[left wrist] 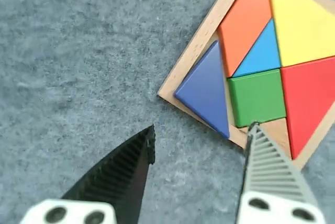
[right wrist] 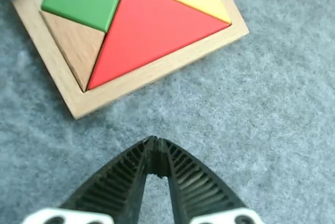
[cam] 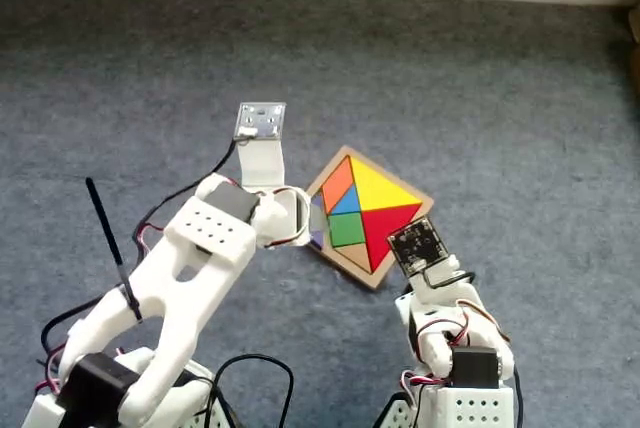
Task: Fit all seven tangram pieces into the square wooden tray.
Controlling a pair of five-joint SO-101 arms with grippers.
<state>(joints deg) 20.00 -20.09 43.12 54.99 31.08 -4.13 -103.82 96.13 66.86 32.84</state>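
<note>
Askew, blue triangle overlapping tray edge, left claw spread nearby.

White plastic arms with black cables, screw holes and ribbed black end effector fingers, one finger grey.

Soft, even light on the grey carpet — just a faint shadow along the tray edge.

The left arm is stretched far out. The left claw is wide open, with one black finger and one grey finger. The right arm is tucked in close. The right claw is pinched closed.
</note>
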